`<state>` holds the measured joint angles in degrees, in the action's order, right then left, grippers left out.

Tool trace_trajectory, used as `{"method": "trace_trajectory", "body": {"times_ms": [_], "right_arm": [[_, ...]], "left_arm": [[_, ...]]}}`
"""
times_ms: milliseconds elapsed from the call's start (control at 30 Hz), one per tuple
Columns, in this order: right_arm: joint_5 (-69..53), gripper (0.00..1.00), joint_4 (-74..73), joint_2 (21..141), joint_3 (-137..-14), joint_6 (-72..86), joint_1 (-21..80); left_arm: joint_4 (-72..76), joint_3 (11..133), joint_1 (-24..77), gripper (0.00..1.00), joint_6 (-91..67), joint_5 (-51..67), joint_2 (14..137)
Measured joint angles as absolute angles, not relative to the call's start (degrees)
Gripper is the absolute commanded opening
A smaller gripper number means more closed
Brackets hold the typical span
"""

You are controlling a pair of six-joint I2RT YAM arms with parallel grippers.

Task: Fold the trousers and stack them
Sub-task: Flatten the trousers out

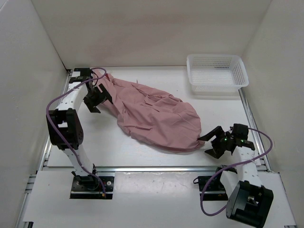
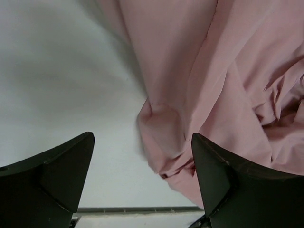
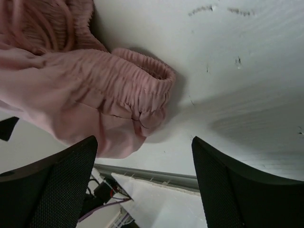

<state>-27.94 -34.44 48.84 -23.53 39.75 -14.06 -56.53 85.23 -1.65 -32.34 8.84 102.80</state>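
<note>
- Two hands, both spread wide and both empty: the left hand (image 1: 96, 100) hangs at the far-left end of the trousers (image 1: 156, 114), the right hand (image 1: 214, 142) at their near-right end.
- One pair only, lying as a long lumpy diagonal across the middle of the bench (image 1: 118, 147), wrinkled and partly doubled over on itself; not yet a neat fold, to my eye.
- Left wrist view: a bunched fabric edge (image 2: 161, 142) lies on the bench below the gap between the fingers, ungripped. Probably a leg end, though I cannot tell for certain.
- Right wrist view: the gathered waistband (image 3: 142, 90) rests on the bench just beyond the fingers, apart from them.
- Reading: one hand at each end suits taking both ends at once to stretch or fold the cloth lengthwise.
- Edges: the waist end lies near the front rail of the bench, with little room on that side.
- Open room: bare bench at near-left and along the far side; the white basket (image 1: 216, 86) stands in the far-right corner, well apart from the cloth.
- White enclosure walls stand close on three sides, so wide swings look limited.
</note>
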Motion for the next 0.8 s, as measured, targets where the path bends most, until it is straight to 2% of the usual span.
{"method": "trace_trajectory", "body": {"times_ms": [167, 267, 300, 367, 400, 433, 467, 500, 567, 600, 700, 800], "right_arm": [[-30.3, 0.88, -32.2, 51.1, -22.4, 39.7, -14.7], [-30.9, 0.80, -29.1, 55.2, -22.4, 39.4, -14.7], [-31.1, 0.71, -28.0, 56.8, -22.4, 39.3, -14.7], [-31.7, 0.63, -25.2, 59.6, -22.4, 39.1, -14.7], [-32.1, 0.53, -23.4, 60.9, -22.4, 39.5, -14.7], [-32.5, 0.46, -21.5, 62.4, -22.4, 39.9, -14.6], [-32.9, 0.36, -19.4, 63.9, -22.4, 40.4, -14.3], [-32.8, 0.21, -17.7, 65.3, -22.4, 40.7, -13.8], [-32.5, 0.09, -14.8, 67.7, -22.5, 41.3, -12.4], [-32.0, 0.00, -14.3, 68.8, -23.2, 41.8, -11.5], [-30.7, 0.00, -14.9, 70.5, -27.6, 41.5, -10.3], [-28.0, 0.00, -18.1, 71.9, -38.1, 40.6, -10.1]], "left_arm": [[-55.4, 89.7, -1.8, 0.98, -31.9, 8.9, 108.5], [-55.1, 92.0, -1.8, 0.95, -31.9, 9.3, 112.2], [-55.1, 92.7, -1.8, 0.92, -31.9, 9.5, 113.4], [-55.0, 93.9, -1.8, 0.80, -31.9, 9.9, 115.5], [-55.2, 94.7, -1.8, 0.72, -31.7, 10.1, 116.4], [-55.2, 95.4, -1.8, 0.50, -31.5, 10.2, 117.1], [-55.2, 95.8, -1.8, 0.38, -31.4, 10.4, 117.5], [-55.3, 96.3, -1.8, 0.28, -31.1, 10.5, 117.8], [-55.7, 97.5, -1.8, 0.10, -30.9, 11.0, 117.9], [-56.1, 98.6, -1.8, 0.10, -30.8, 11.2, 117.9], [-58.0, 103.3, -2.0, 0.10, -30.4, 11.7, 118.2], [-60.1, 109.7, -2.3, 0.10, -30.2, 12.1, 118.8]]}}
